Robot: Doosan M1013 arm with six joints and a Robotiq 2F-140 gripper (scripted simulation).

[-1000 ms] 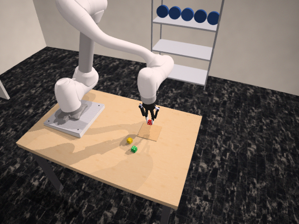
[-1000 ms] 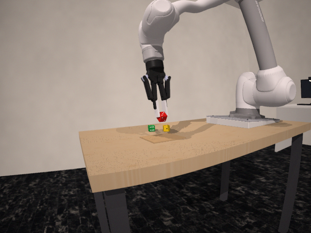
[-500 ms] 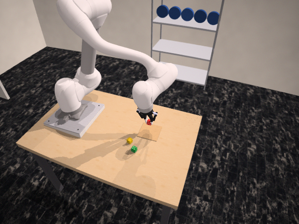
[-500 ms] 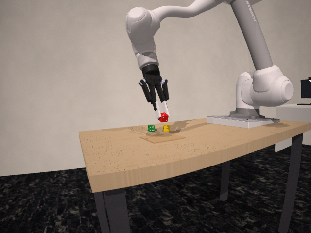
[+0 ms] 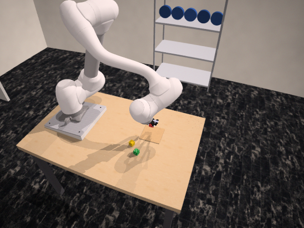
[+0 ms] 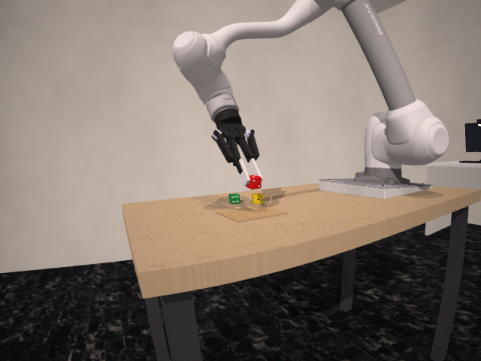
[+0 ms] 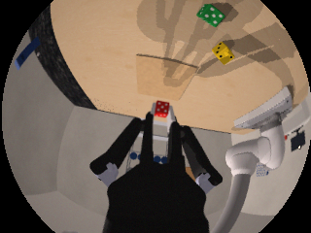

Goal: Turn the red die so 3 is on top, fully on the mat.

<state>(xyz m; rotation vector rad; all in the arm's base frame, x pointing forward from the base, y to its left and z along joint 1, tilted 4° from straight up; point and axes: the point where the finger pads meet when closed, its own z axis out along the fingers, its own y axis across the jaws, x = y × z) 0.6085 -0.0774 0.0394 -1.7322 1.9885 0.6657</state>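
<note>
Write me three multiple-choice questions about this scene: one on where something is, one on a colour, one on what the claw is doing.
1. Where is the red die?
A) On the shelf
B) Up in the air above the table
C) Lying beside the green die

2. What colour are the round discs on the top shelf?
A) Blue
B) Yellow
C) Green

3. What state is the claw in?
A) Wide open
B) Shut with nothing in it
C) Shut on a die

Answers:
1: B. The side view shows the red die raised off the wooden table.
2: A. The discs on the shelf unit's top board are all blue.
3: C. The claw's two fingers press on opposite sides of the red die.

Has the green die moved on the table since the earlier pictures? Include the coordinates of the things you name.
No. In the top view, the green die (image 5: 136, 151) (image 6: 234, 198) (image 7: 211, 16) keeps the same place beside the mat (image 5: 152, 135) (image 6: 248, 214) (image 7: 157, 80).
</note>
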